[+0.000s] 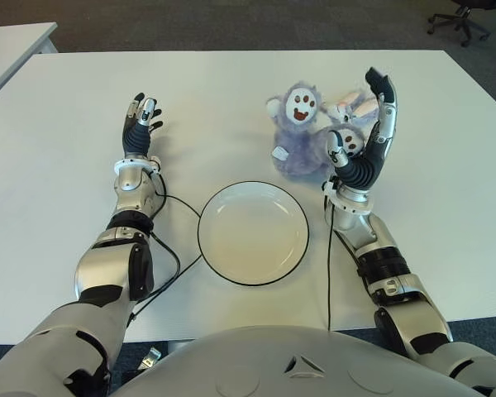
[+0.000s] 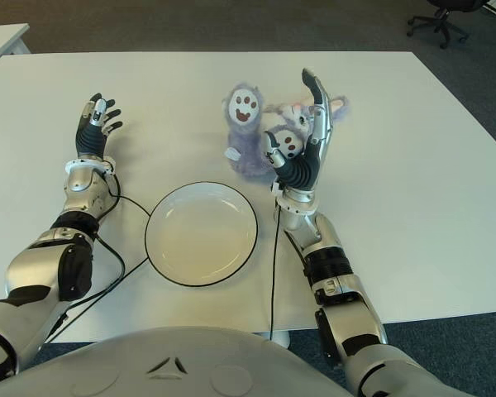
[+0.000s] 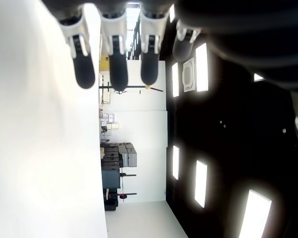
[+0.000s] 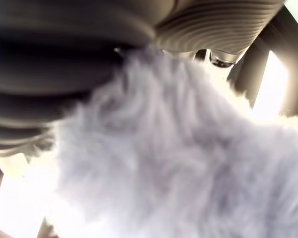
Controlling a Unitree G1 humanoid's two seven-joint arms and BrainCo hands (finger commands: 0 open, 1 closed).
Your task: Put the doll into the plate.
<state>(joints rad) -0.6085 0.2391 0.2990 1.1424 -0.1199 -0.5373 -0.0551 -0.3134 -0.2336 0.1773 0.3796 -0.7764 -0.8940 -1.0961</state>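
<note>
- Surface (image 1: 446, 207): white, fills most of the eye views; everything sits on it.
- Plate (image 1: 253, 232): white with a dark rim, lower centre of frame, nothing in it yet.
- Doll (image 1: 302, 132): purple furry toy with white foot pads, upper centre-right of frame, just above and right of the plate, still on the surface, not lifted.
- Right robot hand (image 1: 368, 132): right of the doll, palm against its fur, fingers extended upward and thumb beside the body; wrist view is all purple fur. Open, not yet closed on it.
- Left robot hand (image 1: 140, 120): upper left of frame, well apart from plate and doll, fingers relaxed, holding nothing, idle.
- Step, my read: reaching/pre-grasp on the doll.
- Next move calls for curling fingers around the soft body, lifting, then carrying it down-left over the plate and releasing.
</note>
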